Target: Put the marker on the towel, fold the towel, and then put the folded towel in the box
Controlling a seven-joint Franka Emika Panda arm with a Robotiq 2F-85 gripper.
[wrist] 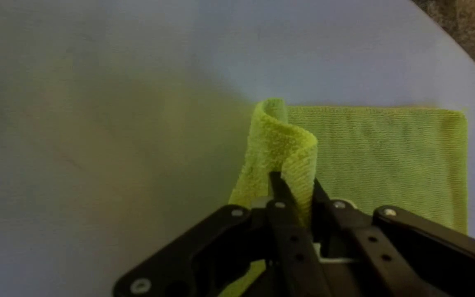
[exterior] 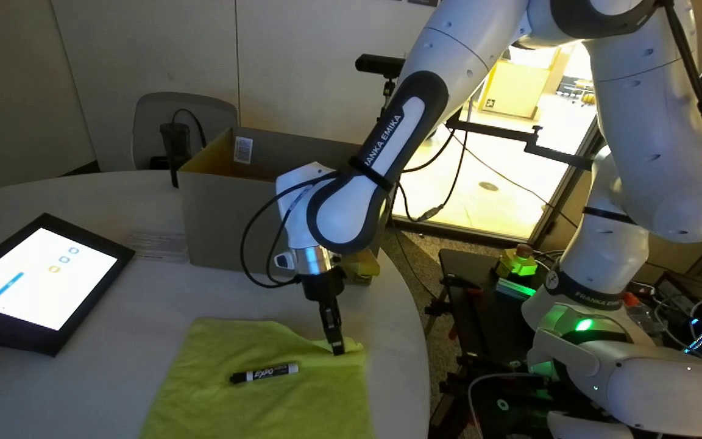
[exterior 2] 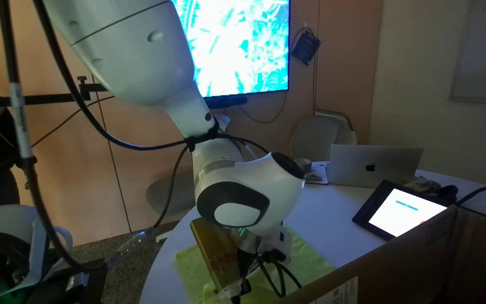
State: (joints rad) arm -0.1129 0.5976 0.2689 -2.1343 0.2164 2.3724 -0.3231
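The yellow-green towel (exterior: pixel 259 408) lies spread on the white table, with one far edge bunched up. It also shows in an exterior view (exterior 2: pixel 310 249) and the wrist view (wrist: pixel 390 156). The black marker (exterior: pixel 264 373) lies on the towel, left of the gripper; the other views do not show it. My gripper (exterior: pixel 337 350) points down at the towel's edge. In the wrist view its fingers (wrist: pixel 295 179) are closed on a raised fold of towel. The brown cardboard box (exterior: pixel 223 213) stands behind the towel; its wall shows in an exterior view (exterior 2: pixel 395 270).
A dark-framed tablet (exterior: pixel 40 286) with a lit screen lies beside the towel, also in an exterior view (exterior 2: pixel 399 211). A yellow item (exterior: pixel 360 268) stands by the box, close to the arm. A laptop (exterior 2: pixel 373 166) stands farther off. The table's curved edge is near the towel.
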